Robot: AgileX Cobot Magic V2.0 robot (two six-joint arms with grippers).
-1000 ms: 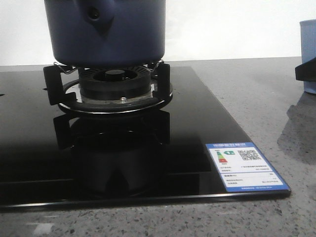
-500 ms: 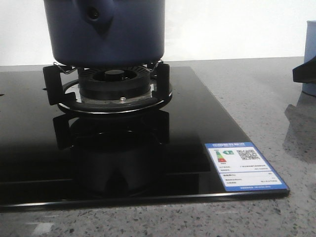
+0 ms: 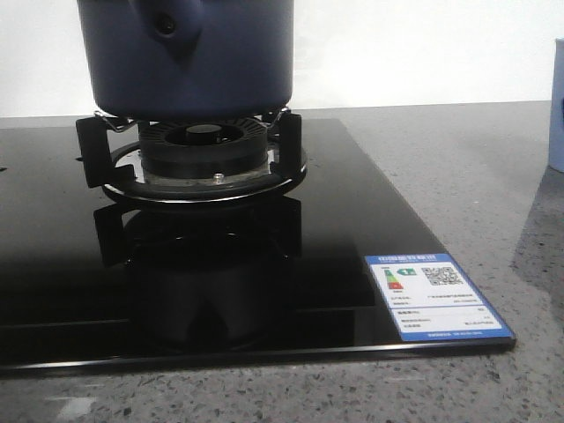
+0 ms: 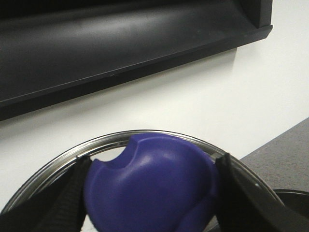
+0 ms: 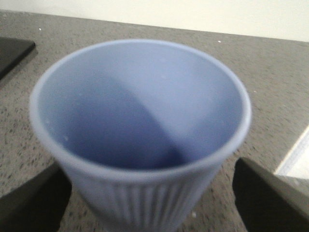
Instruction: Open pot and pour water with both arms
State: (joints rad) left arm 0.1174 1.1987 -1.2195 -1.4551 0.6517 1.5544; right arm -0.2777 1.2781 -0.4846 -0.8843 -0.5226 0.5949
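Front view, nearest first: energy label [image 3: 436, 296] on the lower-right corner of the black glass hob [image 3: 352, 229], which lies on the speckled grey worktop [image 3: 493, 176]. Behind it, centre-left of frame, the burner and pan support [image 3: 198, 154] carry the pot [image 3: 185, 57], upper left, base on the prongs, handle mount facing the camera. Its top is cut off by the frame edge, so lid position is not readable here.

Pale blue cup [image 3: 556, 106] at the right edge, on the worktop, well apart from the hob.

Right wrist view: right tool [image 5: 147, 193] spread, one finger either side of the ribbed cup [image 5: 140, 135]; contact not visible. Cup upright; interior looks empty, though water cannot be ruled out. Judgement: straddling the cup in readiness to grasp for the pour.

Left wrist view: left tool [image 4: 149, 193] pinching the blue lid knob [image 4: 152, 186] from both sides, steel lid rim [image 4: 145, 137] behind. Judgement: the knob is the only hold for lifting the lid; whether the lid is already raised cannot be told.
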